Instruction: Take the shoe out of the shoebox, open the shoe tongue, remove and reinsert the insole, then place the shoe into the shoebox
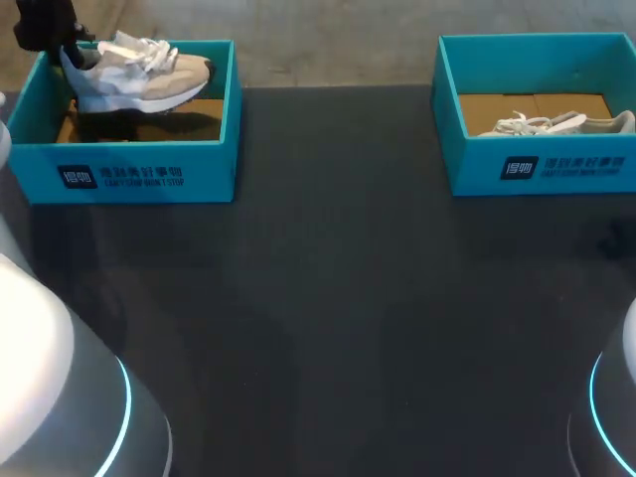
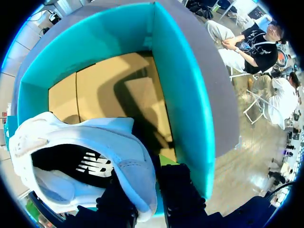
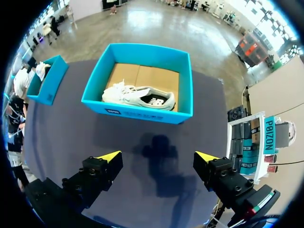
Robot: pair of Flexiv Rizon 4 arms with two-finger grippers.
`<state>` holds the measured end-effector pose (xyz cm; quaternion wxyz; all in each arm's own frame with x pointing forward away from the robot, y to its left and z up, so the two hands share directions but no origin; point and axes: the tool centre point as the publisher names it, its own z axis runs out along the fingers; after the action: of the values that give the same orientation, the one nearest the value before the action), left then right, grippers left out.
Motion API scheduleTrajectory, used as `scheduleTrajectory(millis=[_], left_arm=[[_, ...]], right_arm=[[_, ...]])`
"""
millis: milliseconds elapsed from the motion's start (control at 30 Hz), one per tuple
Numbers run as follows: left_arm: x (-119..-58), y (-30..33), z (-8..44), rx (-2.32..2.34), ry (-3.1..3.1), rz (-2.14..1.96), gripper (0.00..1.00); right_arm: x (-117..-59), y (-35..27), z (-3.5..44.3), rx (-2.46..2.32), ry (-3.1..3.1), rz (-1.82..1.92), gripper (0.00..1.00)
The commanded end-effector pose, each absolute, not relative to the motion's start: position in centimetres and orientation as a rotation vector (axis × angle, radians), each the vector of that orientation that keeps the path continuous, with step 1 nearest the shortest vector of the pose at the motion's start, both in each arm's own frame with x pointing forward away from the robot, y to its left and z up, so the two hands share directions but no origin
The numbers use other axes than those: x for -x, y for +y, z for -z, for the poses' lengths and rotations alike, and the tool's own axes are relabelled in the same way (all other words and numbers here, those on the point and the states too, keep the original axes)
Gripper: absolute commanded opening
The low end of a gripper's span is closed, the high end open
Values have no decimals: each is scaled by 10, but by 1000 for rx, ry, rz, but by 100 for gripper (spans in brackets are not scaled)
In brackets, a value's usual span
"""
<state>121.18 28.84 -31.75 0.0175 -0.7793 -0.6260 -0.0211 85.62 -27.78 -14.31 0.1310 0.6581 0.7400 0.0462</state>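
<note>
A beige and white shoe (image 1: 139, 75) hangs above the cardboard floor of the left teal shoebox (image 1: 129, 164) at the back left, with its toe pointing right. My left gripper (image 1: 45, 25) is at its heel. In the left wrist view the gripper (image 2: 147, 202) is shut on the shoe's heel collar (image 2: 128, 161), with one dark finger inside the shoe and one outside. The insole (image 2: 71, 164) shows dark inside the shoe (image 2: 80, 142). My right gripper (image 3: 157, 156) is open and holds nothing, high above the table in front of the right shoebox (image 3: 142, 109).
The right teal shoebox (image 1: 537, 164) at the back right holds a second pale shoe (image 1: 556, 124) standing on its sole, also visible as the shoe (image 3: 137, 97) in the right wrist view. Dark tabletop (image 1: 338, 298) lies between and in front of the boxes.
</note>
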Motion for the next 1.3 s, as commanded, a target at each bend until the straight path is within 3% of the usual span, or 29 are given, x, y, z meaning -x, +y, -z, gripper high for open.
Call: scheduleTrajectory(millis=[33, 767, 1300], left_arm=[[-1203, 288, 277, 2428, -1945, 97, 0], [-1188, 304, 179, 2422, -1993, 281, 0], [-1188, 305, 177, 2419, -1998, 287, 0]], right_arm=[[-856, -278, 143, -1912, 2148, -133, 100], [-856, -278, 143, -1912, 2148, -133, 100], [-856, -278, 143, -1912, 2148, -133, 100]])
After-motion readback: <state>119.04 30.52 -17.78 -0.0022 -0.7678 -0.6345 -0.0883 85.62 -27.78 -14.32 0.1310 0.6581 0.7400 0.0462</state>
